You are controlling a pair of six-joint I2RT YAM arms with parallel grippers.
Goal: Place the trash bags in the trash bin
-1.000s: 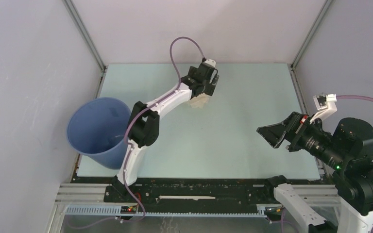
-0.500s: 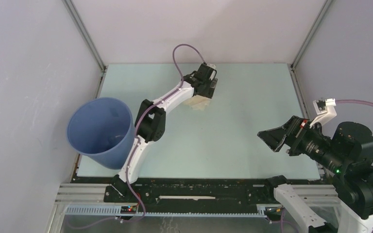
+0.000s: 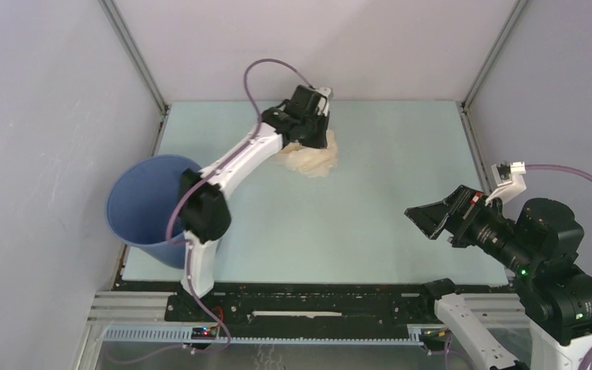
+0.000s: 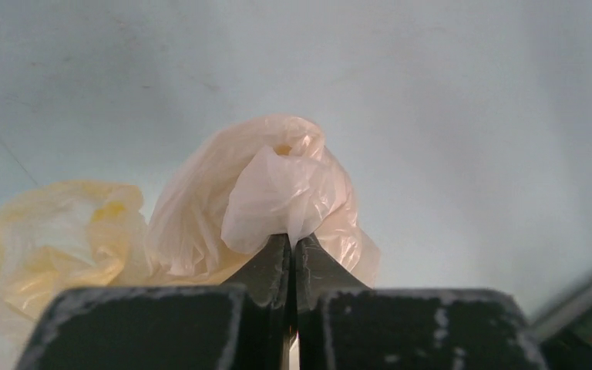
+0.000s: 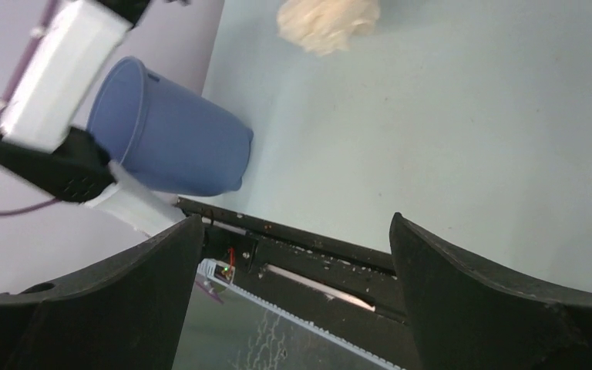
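Note:
A crumpled cream trash bag [image 3: 313, 159] lies on the far middle of the pale table. In the left wrist view the bag [image 4: 277, 193] bulges just past the tips, with a yellower fold [image 4: 54, 239] at left. My left gripper [image 3: 306, 137] is shut on a pinch of its film; the same gripper [image 4: 293, 240] has its jaws pressed together. The blue trash bin [image 3: 154, 206] stands upright at the table's left edge, and shows as a blue bucket [image 5: 166, 139] in the right wrist view. My right gripper [image 3: 424, 216] hovers open over the near right, holding nothing.
Grey enclosure walls with metal corner posts [image 3: 135, 58] bound the table. A black rail [image 3: 308, 302] runs along the near edge. The left arm's elbow [image 3: 204, 208] hangs beside the bin's rim.
My left gripper has shut on the bag and risen, lifting a pinch of the film. The left elbow swung toward the bin. The right gripper barely moved.

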